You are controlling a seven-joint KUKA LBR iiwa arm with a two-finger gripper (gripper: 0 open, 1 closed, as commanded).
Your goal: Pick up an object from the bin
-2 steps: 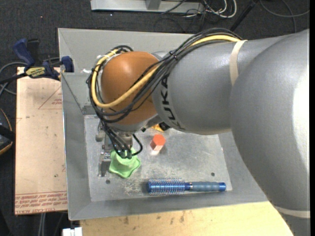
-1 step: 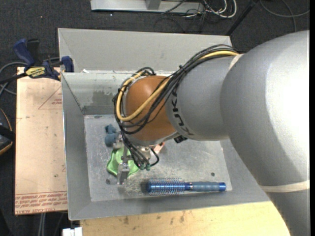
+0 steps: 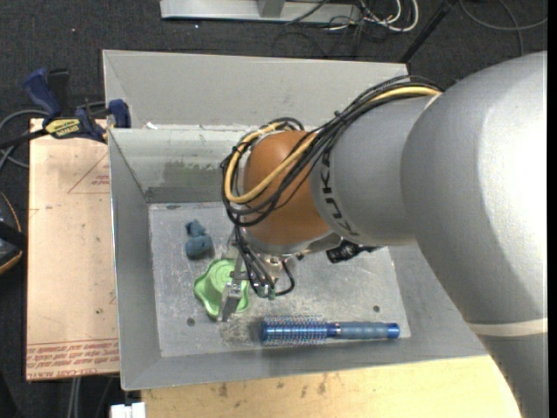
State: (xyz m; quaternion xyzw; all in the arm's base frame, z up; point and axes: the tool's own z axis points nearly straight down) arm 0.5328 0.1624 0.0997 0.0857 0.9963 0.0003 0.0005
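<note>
My gripper (image 3: 231,301) reaches down into the lower left part of the bin, and its fingertip rests on a translucent green plastic piece (image 3: 211,287). Whether the green piece sits between the fingers is not clear from this view. A blue hairbrush (image 3: 326,330) lies flat along the bin's front edge, just right of and below the gripper. A small grey-blue lump (image 3: 197,242) lies up and to the left of the gripper, apart from it.
The arm with its orange wrist cover and yellow and black cables spans the bin's middle and right side and hides the floor beneath. Bare floor shows at the bin's left and between the green piece and the brush.
</note>
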